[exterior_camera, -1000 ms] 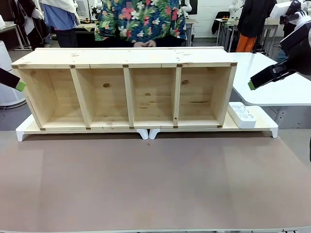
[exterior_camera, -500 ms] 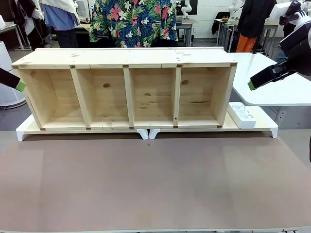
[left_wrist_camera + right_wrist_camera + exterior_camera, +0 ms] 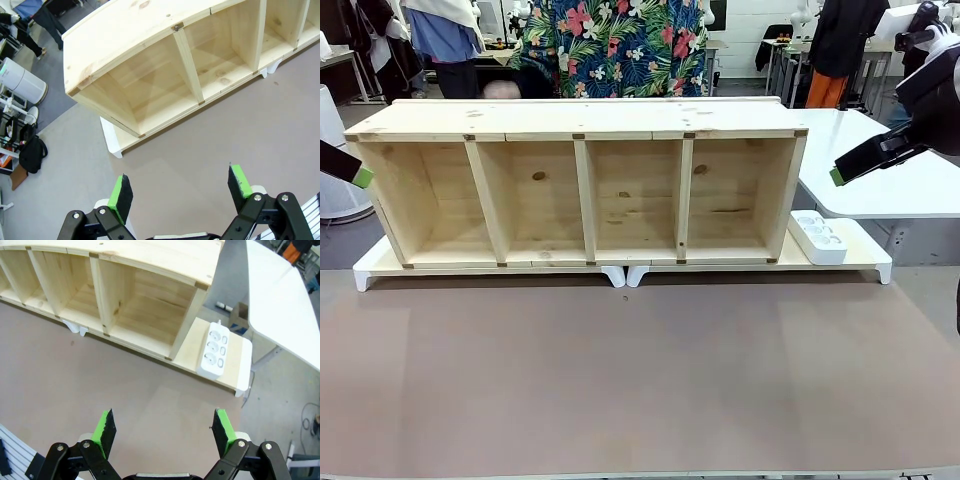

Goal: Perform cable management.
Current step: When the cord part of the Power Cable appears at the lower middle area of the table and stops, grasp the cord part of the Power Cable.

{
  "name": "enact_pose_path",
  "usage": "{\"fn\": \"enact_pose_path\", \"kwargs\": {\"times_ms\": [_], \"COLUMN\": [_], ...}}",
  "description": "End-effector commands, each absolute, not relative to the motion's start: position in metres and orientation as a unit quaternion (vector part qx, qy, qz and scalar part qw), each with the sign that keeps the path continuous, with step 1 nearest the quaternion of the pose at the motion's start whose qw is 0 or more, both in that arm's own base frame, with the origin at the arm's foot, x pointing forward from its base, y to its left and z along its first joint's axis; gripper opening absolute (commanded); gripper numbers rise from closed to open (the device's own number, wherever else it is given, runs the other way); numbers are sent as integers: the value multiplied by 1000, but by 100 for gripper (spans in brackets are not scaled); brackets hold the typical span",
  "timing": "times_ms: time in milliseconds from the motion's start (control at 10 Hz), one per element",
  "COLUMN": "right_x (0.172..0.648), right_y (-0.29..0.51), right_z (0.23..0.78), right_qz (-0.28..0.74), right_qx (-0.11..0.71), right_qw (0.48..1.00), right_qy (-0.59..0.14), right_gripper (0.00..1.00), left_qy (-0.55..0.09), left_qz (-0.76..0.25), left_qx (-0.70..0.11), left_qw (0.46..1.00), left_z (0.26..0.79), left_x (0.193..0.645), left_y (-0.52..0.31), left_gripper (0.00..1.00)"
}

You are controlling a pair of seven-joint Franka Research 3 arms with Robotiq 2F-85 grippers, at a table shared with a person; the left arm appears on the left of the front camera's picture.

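The left arm's black, green-padded fingers and the right arm's fingers stand wide apart, holding nothing, above the brown table at either end of the pale wooden four-bay shelf. Where the thin black power cable lies cannot be told. The task looks unstarted, so the next move calls for finding the cable, perhaps near the white multi-socket power strip.

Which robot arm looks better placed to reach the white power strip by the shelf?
Right, probably: the power strip lies at the shelf's right end, near the open right gripper; the left gripper hangs beyond the opposite end.
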State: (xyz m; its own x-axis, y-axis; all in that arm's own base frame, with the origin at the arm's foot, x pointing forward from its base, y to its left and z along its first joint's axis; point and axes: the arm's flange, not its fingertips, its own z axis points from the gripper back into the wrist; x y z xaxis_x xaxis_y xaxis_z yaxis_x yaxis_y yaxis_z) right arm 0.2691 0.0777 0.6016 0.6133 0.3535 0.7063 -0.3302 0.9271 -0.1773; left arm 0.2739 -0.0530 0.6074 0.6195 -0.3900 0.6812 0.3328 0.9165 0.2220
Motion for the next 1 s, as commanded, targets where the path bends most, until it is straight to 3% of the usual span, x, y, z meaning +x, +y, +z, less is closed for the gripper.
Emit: {"fn": "enact_pose_path", "kwargs": {"times_ms": [0, 900], "right_x": [270, 270], "right_y": [78, 78], "right_z": [601, 601], "right_qz": [191, 191], "right_qx": [-16, -16], "right_qw": [897, 897], "right_qy": [-398, -398], "right_gripper": [100, 100], "left_qy": [-392, -392], "left_qz": [-202, -202], "left_qx": [38, 38], "left_qw": [897, 897], "left_z": [608, 608], "left_x": [276, 276], "left_y": [-55, -55], "left_gripper": [100, 100]}}
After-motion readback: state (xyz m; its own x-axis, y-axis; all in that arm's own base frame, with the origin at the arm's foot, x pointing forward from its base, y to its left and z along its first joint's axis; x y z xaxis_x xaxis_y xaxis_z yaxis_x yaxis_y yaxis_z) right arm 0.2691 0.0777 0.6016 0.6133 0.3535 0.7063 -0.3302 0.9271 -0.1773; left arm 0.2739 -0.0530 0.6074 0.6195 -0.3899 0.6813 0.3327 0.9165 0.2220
